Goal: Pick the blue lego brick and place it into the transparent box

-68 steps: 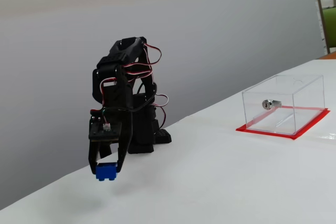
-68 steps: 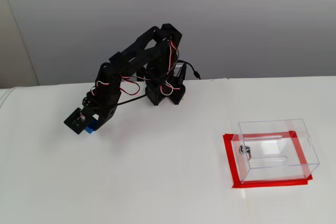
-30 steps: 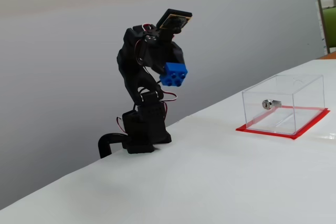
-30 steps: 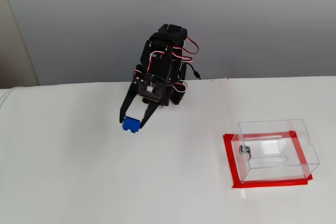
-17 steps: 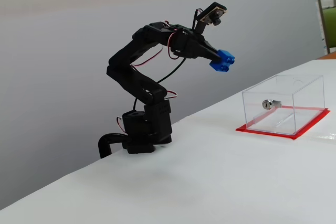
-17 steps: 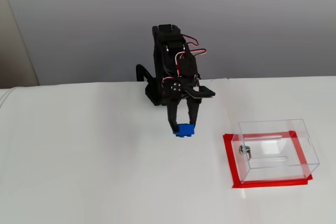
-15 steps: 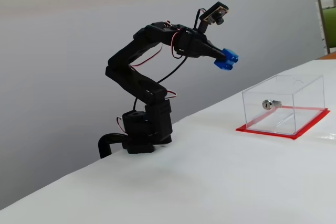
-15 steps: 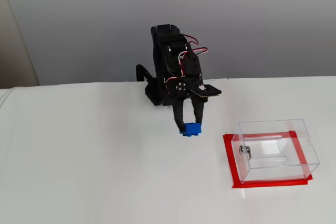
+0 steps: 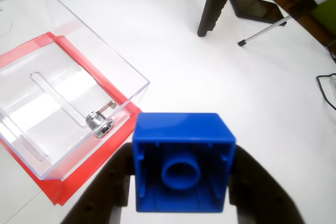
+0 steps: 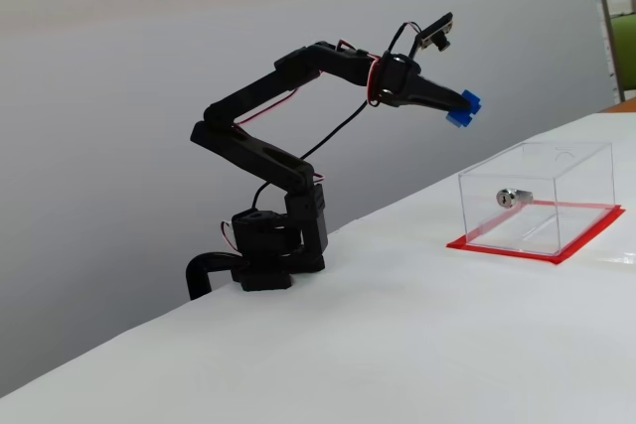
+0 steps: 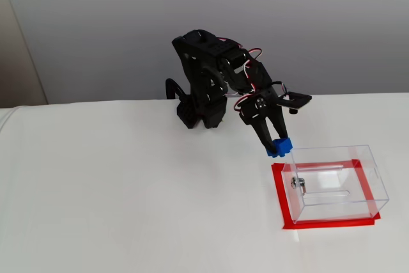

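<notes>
My gripper [image 9: 181,182] is shut on the blue lego brick [image 9: 182,162], whose hollow underside faces the wrist camera. In both fixed views the blue lego brick [image 10: 461,108] [image 11: 278,147] is held high above the white table by the gripper [image 10: 457,106] [image 11: 277,148]. The transparent box [image 9: 63,77] [image 10: 537,196] [image 11: 335,182] stands on its red base sheet with a silver knob [image 9: 101,123] on one wall. In the wrist view the brick is just right of that knob wall; in a fixed view it hangs over the box's near left corner [image 11: 287,155].
The arm's black base [image 11: 201,110] is clamped at the table's back edge. In the wrist view a black stand leg [image 9: 212,1], a dark phone [image 9: 257,8] and a grey rod [image 9: 283,17] lie at the top. A shelf [image 10: 618,17] stands at the far right.
The arm has swung from the left side of the table, lifted the brick high, and stretched out towards the box; the brick stays gripped throughout.
</notes>
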Tool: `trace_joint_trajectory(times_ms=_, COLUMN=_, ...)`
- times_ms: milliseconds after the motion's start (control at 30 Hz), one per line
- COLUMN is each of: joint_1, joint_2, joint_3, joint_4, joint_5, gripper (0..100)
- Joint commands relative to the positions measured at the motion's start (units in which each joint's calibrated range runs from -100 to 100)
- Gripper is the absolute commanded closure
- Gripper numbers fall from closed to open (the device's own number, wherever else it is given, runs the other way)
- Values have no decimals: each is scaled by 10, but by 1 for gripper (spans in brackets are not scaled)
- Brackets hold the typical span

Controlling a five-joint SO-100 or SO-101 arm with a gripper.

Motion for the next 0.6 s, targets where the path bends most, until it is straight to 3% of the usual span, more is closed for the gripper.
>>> trace_joint_trajectory(times_ms=0, joint_1=-34, joint_2=29, joint_3=-53, joint_4=-8, joint_5=-5, gripper=88)
trace_joint_trajectory(times_ms=567, joint_1=-127, joint_2=263, joint_3=-259, joint_4=0, joint_5=-5, gripper=88)
